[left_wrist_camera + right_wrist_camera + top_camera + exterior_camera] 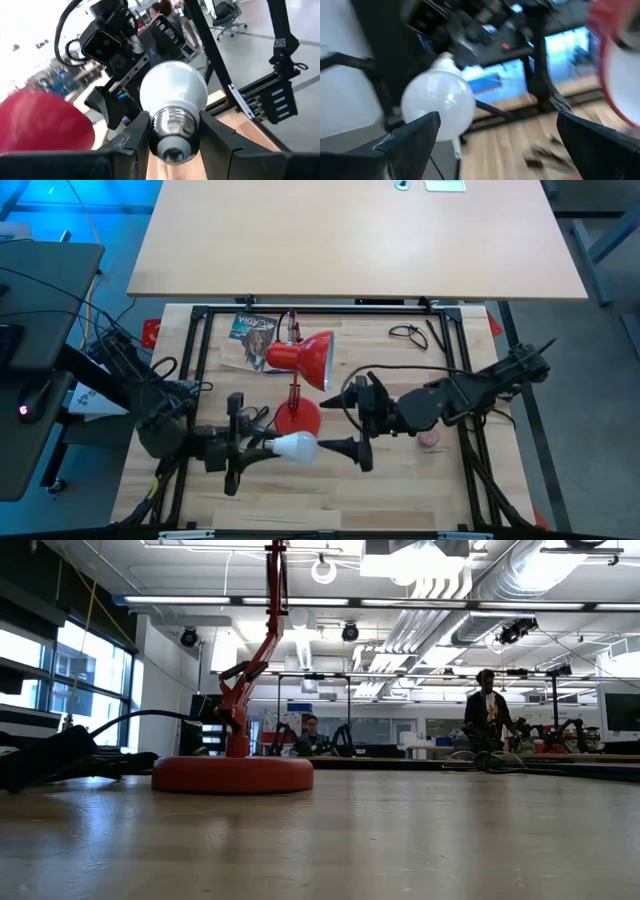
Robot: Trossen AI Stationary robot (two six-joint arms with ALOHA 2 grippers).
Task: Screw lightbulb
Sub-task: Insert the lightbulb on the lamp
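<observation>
— Beyond the desk (400, 840), what can be made out?
— An open workroom with ceiling pipes and strip lights is seen in the low view, and two people (487, 710) are shown far back. The wooden desk itself is framed by black rails.

— What is carried on it?
— A red lamp (300, 375) is stood near the middle, its round base (232, 774) flat on the wood and its shade (312, 358) tipped toward the right arm. A magazine (252, 332) is laid just behind the shade, a pair of glasses (408, 333) well apart toward the far right corner, and a small pink ball (429, 438) beside the right arm.

— And the arms?
— The left claw (262, 447) is held in front of the lamp base, closed on the lightbulb (296, 446) by its silver screw base (173, 125), which is gripped between both fingers (136, 137); the white globe is pointed toward the right arm. The right claw (352, 420) is held facing it, jaws spread wide with nothing between them, one finger (345, 446) just beside the globe.

— Is the lightbulb touching the lamp?
— It is kept apart from the shade, lifted off the desk.
</observation>
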